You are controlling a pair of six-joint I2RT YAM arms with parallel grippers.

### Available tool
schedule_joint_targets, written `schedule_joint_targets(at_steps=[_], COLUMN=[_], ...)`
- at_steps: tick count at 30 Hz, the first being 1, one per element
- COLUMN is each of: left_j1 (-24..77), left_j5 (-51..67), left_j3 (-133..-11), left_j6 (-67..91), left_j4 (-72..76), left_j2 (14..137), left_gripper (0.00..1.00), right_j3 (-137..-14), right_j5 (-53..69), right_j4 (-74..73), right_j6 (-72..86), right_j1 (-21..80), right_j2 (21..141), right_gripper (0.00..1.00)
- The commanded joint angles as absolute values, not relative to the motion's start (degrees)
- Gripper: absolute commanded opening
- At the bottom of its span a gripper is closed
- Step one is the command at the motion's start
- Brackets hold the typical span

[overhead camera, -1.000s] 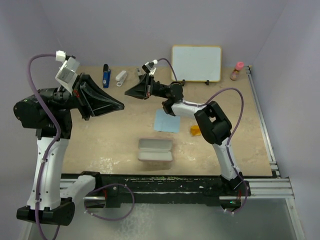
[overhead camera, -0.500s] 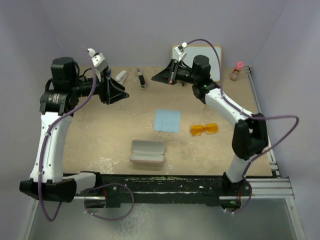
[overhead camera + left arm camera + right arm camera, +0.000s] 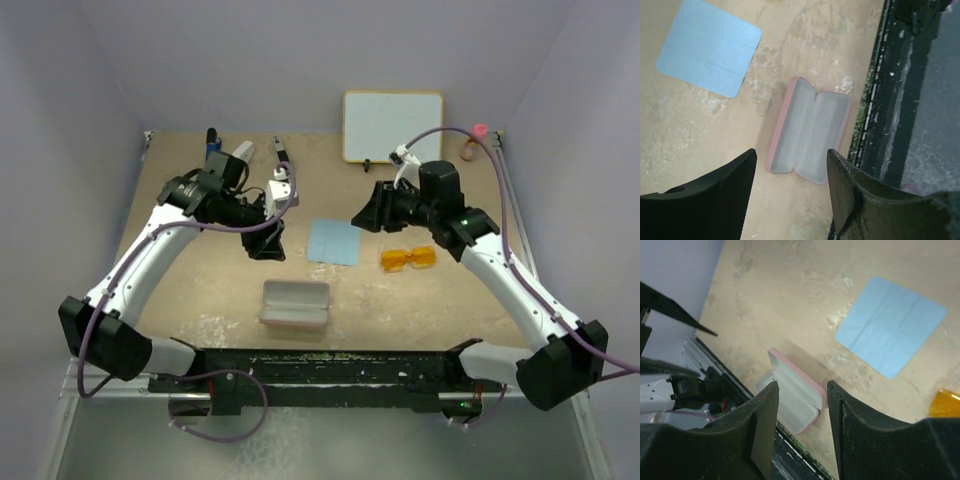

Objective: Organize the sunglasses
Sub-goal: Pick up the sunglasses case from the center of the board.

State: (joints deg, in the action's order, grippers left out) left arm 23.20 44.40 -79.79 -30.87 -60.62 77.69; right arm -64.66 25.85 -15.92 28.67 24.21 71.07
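The sunglasses (image 3: 409, 259), small with orange-amber lenses, lie on the table right of centre; one lens (image 3: 946, 403) shows at the right wrist view's edge. The pink case (image 3: 295, 303) lies open near the front edge, its pale lining up (image 3: 810, 130) (image 3: 792, 396). A light blue cloth (image 3: 334, 241) lies flat between the arms (image 3: 707, 47) (image 3: 890, 325). My left gripper (image 3: 265, 242) hangs open above the table, left of the cloth, with nothing between its fingers (image 3: 790, 156). My right gripper (image 3: 365, 215) is open and empty too, up-left of the sunglasses (image 3: 802, 386).
A whiteboard (image 3: 393, 127) leans on the back wall. A blue lighter (image 3: 212, 142), a white object (image 3: 243, 151) and a dark tool (image 3: 280, 150) lie at the back left. A pink-capped bottle (image 3: 475, 142) stands at the back right. The black rail (image 3: 890, 100) borders the front edge.
Both arms have swung down from raised poses toward the middle of the table. Both grippers have gone from shut to open. The case, cloth and sunglasses have barely shifted.
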Motion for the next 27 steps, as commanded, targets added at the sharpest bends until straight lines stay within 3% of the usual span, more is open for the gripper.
schedule_joint_targets(at_steps=[1,4,5,6,27], left_j1=[22.6,22.5,22.6,22.6,28.9], left_j5=[41.8,43.1,43.7,44.2,38.9], left_j3=[-80.3,-83.2,-83.7,-84.2,-79.4], left_j6=[-38.0,-40.7,-41.5,-42.4,-40.7], left_j4=[-59.7,-63.8,-64.7,-65.4,-56.1], left_j2=[85.1,92.0,94.1,95.8,105.6], left_gripper=[0.63,0.73,0.87,0.93,0.94], right_j3=[-63.9,-62.8,-62.2,-61.6,-52.8], right_j5=[22.3,23.7,24.3,24.8,27.9], right_j4=[-20.0,-21.0,-21.2,-21.4,-23.7], right_j6=[26.2,26.1,25.9,25.7,24.0], right_j1=[23.1,22.9,22.9,22.8,22.5], right_j2=[66.0,64.1,63.4,62.3,54.8], right_gripper=[0.50,0.53,0.55,0.58,0.61])
